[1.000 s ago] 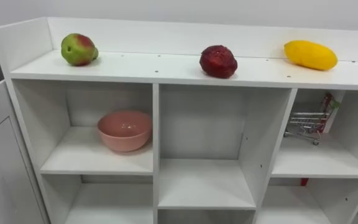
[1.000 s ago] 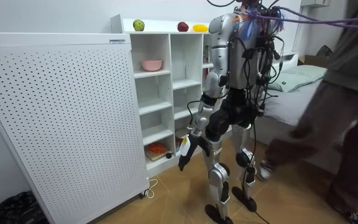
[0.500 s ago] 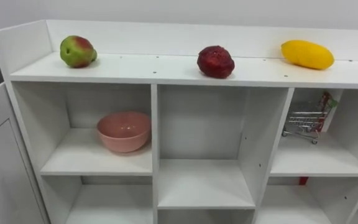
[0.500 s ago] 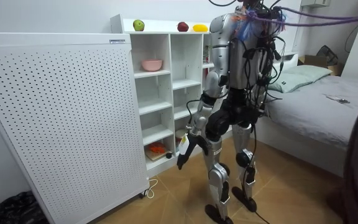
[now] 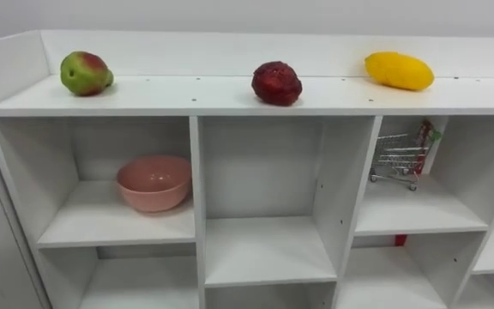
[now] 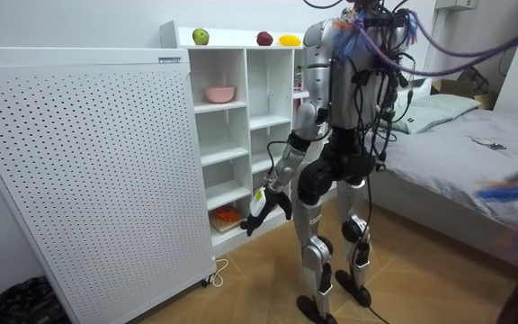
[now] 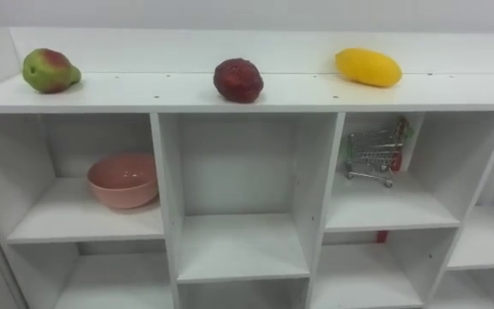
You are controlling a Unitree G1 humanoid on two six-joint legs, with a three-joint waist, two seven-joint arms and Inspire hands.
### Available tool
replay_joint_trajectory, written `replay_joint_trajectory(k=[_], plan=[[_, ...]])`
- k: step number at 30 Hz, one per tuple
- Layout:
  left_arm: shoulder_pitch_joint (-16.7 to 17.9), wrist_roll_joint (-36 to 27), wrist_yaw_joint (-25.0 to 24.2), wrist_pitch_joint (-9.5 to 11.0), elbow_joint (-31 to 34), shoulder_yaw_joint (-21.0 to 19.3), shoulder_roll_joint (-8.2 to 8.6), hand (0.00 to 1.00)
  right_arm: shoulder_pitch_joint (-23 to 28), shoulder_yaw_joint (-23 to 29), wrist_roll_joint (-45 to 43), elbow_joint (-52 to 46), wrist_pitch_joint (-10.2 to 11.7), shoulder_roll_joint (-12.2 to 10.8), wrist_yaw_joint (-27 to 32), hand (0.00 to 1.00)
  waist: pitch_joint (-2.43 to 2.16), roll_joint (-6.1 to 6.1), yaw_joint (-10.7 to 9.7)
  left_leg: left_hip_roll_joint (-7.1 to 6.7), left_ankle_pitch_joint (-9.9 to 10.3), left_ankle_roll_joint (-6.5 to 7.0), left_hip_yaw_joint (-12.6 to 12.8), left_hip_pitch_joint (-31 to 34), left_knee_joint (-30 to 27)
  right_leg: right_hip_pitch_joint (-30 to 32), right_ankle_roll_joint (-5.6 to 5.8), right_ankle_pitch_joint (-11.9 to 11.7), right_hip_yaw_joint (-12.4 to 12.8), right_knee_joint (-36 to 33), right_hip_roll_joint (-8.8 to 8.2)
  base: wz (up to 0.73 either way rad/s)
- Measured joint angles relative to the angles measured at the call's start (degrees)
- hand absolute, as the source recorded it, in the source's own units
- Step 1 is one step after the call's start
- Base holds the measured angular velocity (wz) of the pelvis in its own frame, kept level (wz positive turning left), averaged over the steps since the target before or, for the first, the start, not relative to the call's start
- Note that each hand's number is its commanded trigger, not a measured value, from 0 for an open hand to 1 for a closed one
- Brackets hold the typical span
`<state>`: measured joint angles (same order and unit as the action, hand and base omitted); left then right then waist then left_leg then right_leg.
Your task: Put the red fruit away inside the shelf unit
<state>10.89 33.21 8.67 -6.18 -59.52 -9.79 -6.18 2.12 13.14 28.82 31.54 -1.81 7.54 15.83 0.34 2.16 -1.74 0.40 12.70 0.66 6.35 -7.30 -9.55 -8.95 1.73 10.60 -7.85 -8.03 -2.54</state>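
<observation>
In the left eye view, three fruits sit well apart on top of the white closet [image 5: 187,96]: a green-and-red fruit [image 5: 85,73] at the left, a dark red fruit [image 5: 276,83] in the middle and a yellow mango [image 5: 399,70] at the right.

In the room view, the robot stands facing the closet. Its left hand [image 6: 261,209] hangs low before the lower shelves; whether it is clenched or released, I cannot tell.

In the right eye view, a pink bowl [image 7: 123,181] sits in the upper left compartment, and a toy shopping cart [image 7: 373,154] two compartments to its right.

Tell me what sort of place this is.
Probably a bedroom: a bed with a pillow beside the robot, and a white open closet holding fruit and a bowl.
</observation>
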Motion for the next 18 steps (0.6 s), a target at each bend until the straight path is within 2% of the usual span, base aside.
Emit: replay_joint_trajectory(k=[6,11,15,18], plan=[[1.17,-2.2,1.64,0.05,-0.14,0.62,-0.28,0.0,-2.98,-0.1,-5.2,-15.99,0.76,0.24,4.26,0.0,-0.41,0.78,0.08,-0.04,0.0,0.0,0.11,-0.11,0.06,0.16,0.0,0.0,-0.14,0.03,-0.09,0.0],[2.51,-2.03,2.09,0.15,0.15,1.12,-0.09,0.0,-4.33,-0.67,-9.85,-27.04,1.16,0.67,4.75,0.0,-0.53,0.37,0.6,0.01,0.0,0.0,1.07,0.28,0.03,0.91,0.0,0.0,0.79,-0.14,-0.08,-0.09],[3.02,-2.17,2.09,0.34,-0.13,1.88,-0.09,0.0,-6.53,-0.63,-11.12,-33.27,2.34,2.43,4.73,0.0,-0.69,-0.32,0.41,0.05,-0.02,0.02,0.79,0.68,-0.29,1.08,0.0,0.0,-0.24,-0.61,-0.16,0.02],[3.3,-2.16,1.99,0.85,0.17,2.23,-0.07,0.0,-8.63,-0.63,-11.29,-35.95,3.15,4.38,4.43,0.0,-0.7,-0.31,0.49,0.08,-0.13,0.08,0.76,0.71,-0.37,1.04,0.0,0.0,-0.54,-0.69,-0.2,0.0]])
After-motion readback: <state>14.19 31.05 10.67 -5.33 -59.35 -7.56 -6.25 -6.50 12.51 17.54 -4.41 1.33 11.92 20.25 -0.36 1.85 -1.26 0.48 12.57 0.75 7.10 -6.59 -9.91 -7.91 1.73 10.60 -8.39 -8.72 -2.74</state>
